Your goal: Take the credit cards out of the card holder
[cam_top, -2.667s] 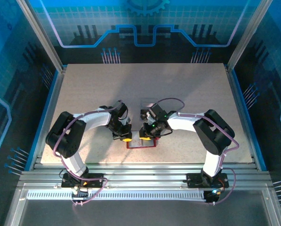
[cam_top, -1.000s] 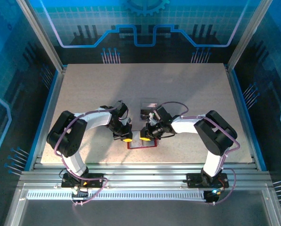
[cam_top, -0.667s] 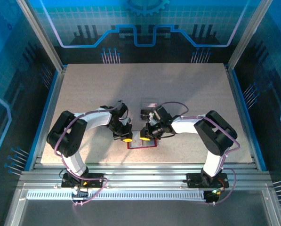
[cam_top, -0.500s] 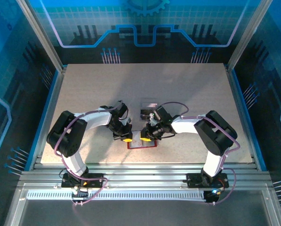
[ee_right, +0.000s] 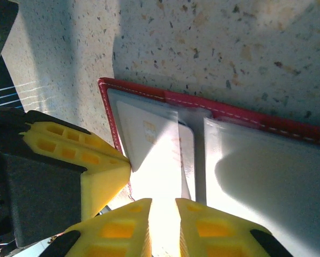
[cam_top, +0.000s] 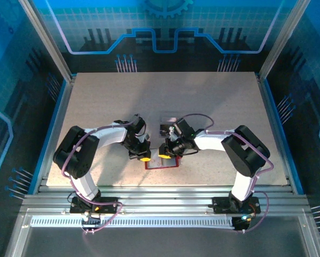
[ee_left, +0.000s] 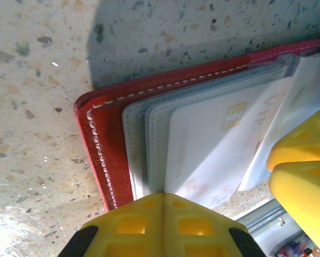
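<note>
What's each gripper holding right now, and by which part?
The right gripper is part open at the pale card's near edge. The left gripper looks shut on the near edge of the card holder.

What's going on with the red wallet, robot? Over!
Left gripper shut, pressing edge of card holder. Right gripper part open at pale card, partly inside. Clear box behind, apart.

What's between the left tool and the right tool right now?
Right wrist view: a pale card on the open card holder bridges left tool and right tool.
</note>
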Available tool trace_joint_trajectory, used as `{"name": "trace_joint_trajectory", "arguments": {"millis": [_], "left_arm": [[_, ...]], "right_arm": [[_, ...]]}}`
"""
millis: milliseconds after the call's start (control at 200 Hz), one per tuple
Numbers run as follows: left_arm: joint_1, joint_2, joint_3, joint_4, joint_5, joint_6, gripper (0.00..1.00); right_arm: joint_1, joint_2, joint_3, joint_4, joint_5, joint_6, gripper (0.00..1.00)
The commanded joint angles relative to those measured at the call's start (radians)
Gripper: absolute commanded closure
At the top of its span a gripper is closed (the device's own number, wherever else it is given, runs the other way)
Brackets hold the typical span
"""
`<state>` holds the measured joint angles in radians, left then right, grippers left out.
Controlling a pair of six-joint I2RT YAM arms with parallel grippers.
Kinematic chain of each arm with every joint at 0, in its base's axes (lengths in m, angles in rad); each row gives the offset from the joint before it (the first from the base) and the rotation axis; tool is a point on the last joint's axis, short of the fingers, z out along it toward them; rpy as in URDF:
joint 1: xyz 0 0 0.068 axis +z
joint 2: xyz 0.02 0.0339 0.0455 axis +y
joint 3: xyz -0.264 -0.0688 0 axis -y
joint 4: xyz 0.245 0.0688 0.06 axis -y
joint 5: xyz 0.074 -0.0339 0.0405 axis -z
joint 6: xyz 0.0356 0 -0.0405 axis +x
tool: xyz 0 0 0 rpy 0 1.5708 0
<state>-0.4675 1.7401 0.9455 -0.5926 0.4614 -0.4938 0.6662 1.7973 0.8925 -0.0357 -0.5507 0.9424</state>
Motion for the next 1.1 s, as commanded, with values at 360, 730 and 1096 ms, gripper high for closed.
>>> {"name": "trace_joint_trajectory", "arguments": {"millis": [360,730,1096], "left_arm": [[-0.006,0.036,-0.013,-0.024,-0.027,0.017,1.0],[-0.006,0.042,-0.011,-0.025,-0.028,0.02,1.0],[-0.006,0.042,0.001,-0.03,-0.027,0.021,1.0]], "right_arm": [[0.022,0.054,0.067,-0.145,0.066,-0.068,0.79],[0.045,0.06,0.161,-0.345,0.182,-0.158,0.74],[0.044,-0.009,0.16,-0.327,0.199,-0.152,0.74]]}}
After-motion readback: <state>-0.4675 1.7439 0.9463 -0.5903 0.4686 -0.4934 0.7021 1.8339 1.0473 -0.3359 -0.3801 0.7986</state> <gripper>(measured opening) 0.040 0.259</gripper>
